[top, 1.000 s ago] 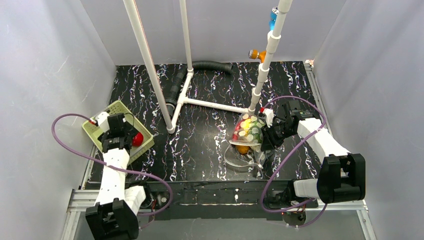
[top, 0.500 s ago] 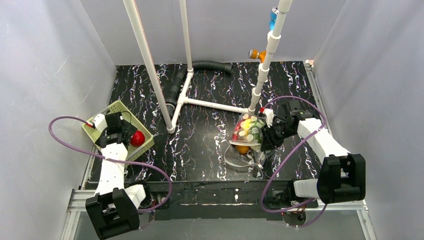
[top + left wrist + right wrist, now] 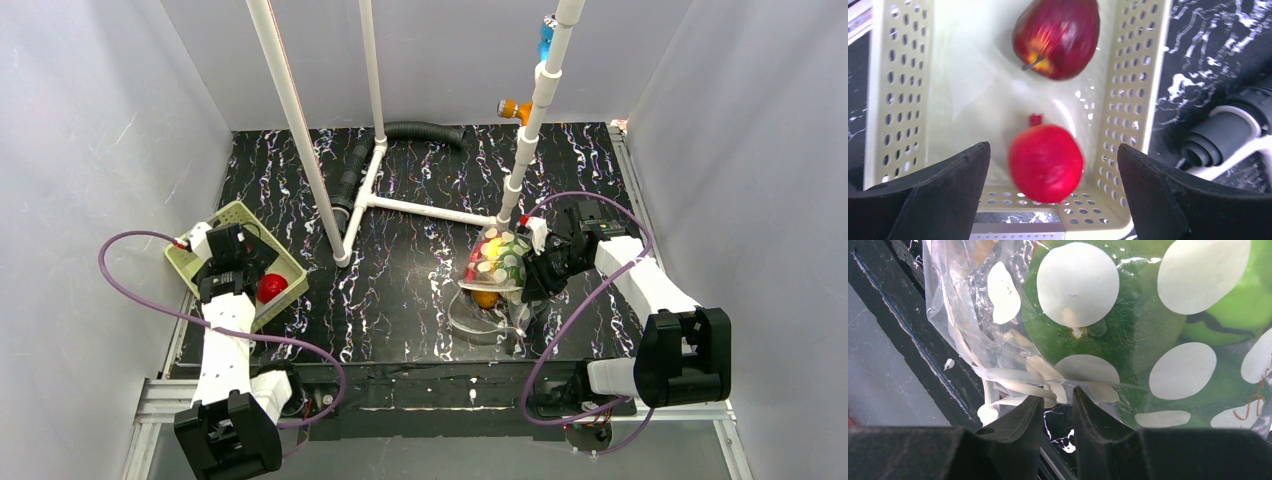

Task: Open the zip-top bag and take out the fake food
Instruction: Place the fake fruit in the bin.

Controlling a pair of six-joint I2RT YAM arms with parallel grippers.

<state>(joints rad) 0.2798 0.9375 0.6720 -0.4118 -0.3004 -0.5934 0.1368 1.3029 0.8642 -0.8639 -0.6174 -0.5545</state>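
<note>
left gripper (image 3: 1051, 150): dark red apple (image 3: 1058, 35) ahead is clipped by the top edge, red fruit (image 3: 1046, 170) between the fingers is blurred. right gripper (image 3: 1057, 402): can't tell if it pinches the zip-top bag (image 3: 998, 355), which runs off-frame.

A fixed camera above and behind the two arm bases looks steeply down on the whole bench (image 3: 400, 300), with the white pipe frame (image 3: 400, 205) standing mid-picture. The left wrist camera looks straight down at close range into the perforated basket (image 3: 903, 100), which sits left of the frame and nearer the arms. Both views show its bright red fruit (image 3: 1045, 162). The right wrist camera, closer still, presses up to the zip-top bag (image 3: 1078, 285) at the frame's right foot, also seen from overhead.
</note>
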